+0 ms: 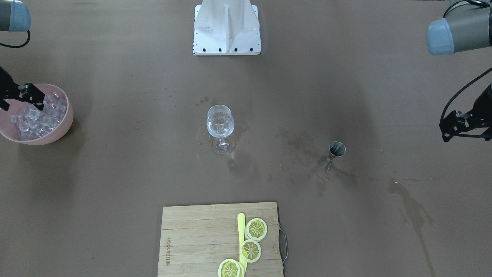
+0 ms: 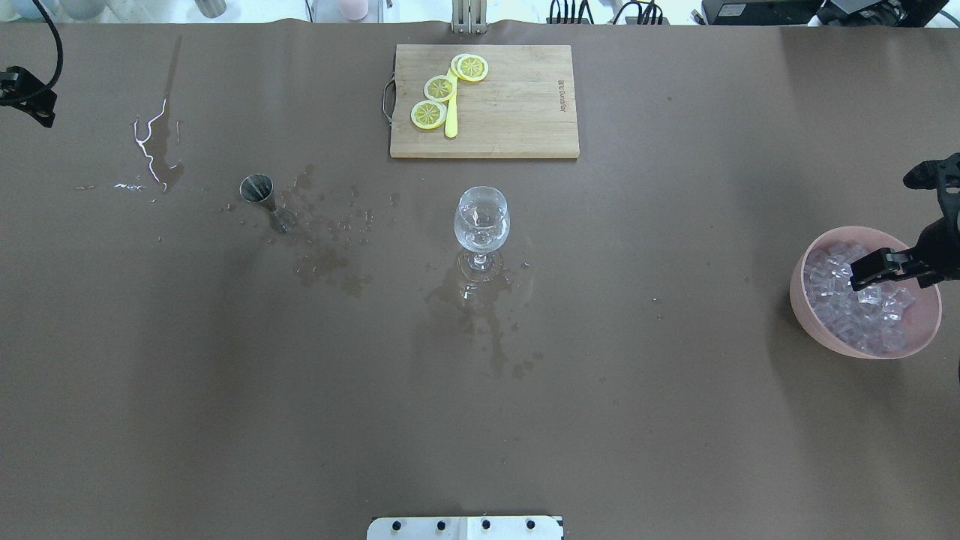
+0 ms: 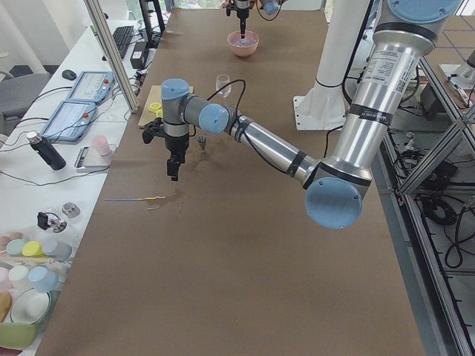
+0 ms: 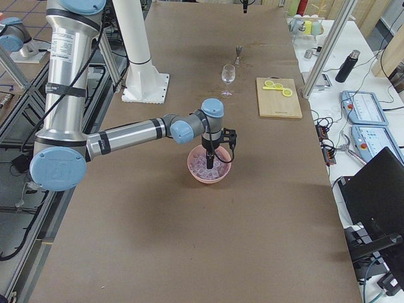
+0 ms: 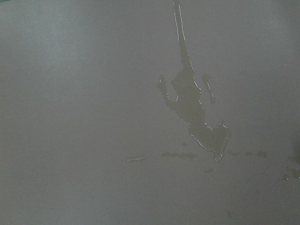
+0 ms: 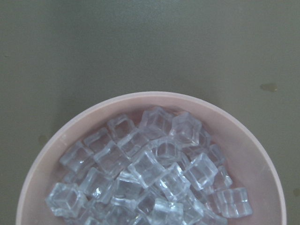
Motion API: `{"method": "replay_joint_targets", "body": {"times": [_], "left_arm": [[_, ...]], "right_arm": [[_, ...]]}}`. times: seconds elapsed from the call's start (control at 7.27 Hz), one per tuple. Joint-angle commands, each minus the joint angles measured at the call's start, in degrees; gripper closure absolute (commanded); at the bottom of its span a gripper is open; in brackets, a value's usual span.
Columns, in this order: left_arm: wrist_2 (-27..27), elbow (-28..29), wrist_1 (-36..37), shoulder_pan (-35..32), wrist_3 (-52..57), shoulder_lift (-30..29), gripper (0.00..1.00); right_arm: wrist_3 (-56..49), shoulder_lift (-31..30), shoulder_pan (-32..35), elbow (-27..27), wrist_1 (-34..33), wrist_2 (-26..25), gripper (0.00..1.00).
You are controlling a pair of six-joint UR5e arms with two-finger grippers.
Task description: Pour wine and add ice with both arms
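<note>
Overhanging a puddled table point(image 2: 600, 375), left end effector point(image 3: 172, 172) and right end effector point(image 4: 210, 161): both open.

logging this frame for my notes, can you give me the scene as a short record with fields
wine glass: upright, mid-table, wet patch at its foot
jigger: upright, splashes beside it
ice: heaped in the pink bowl
right claw: over the ice, open
left claw: above a puddle, apart from the jigger, open
cutting board: lemon slices, yellow knife
</note>
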Motion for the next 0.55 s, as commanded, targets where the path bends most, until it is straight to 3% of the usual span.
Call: {"method": "replay_joint_targets", "body": {"times": [0.0,0.41], "left_arm": [[0.02,0.01,0.0,-0.08,-0.01,0.16,0.02],[0.02,0.01,0.0,-0.08,-0.09,0.16,0.02]], "right_arm": [[0.11,1.21,-1.08,-1.59,0.08,-1.33,0.03],[0.02,2.09,-1.25,-3.36,-0.01,-1.42,0.07]]}}
